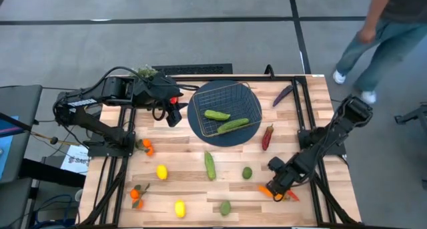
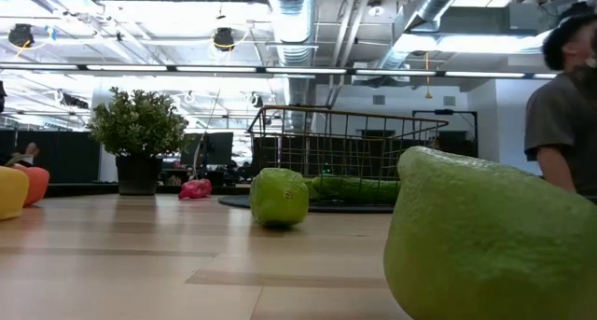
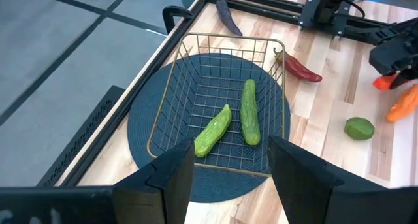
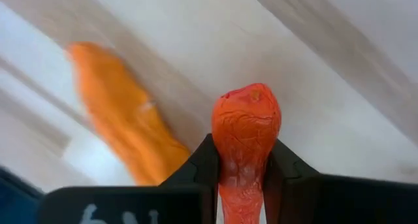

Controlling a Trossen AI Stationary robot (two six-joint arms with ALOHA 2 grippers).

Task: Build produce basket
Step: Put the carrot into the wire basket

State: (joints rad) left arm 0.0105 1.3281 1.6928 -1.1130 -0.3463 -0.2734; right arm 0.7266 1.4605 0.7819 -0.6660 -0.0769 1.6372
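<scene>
Right pincer point(image 4: 240, 160), at the table's point(image 1: 180, 141) near right corner well apart from the shallow dark wire basket point(image 1: 223, 109), is clamped on an orange toy carrot point(image 4: 246, 136); a second carrot point(image 4: 121, 123) lies just beside it. Left pincer point(image 3: 230, 168) hangs half open beside the basket, which holds two green cucumbers point(image 1: 225, 120) on the round dark blue mat point(image 1: 200, 129).

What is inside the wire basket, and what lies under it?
Inside the wire basket lie two green cucumbers: one and another. Under it is a round dark blue mat, visible through the open grid. The tabletop beneath the mat is covered.
</scene>
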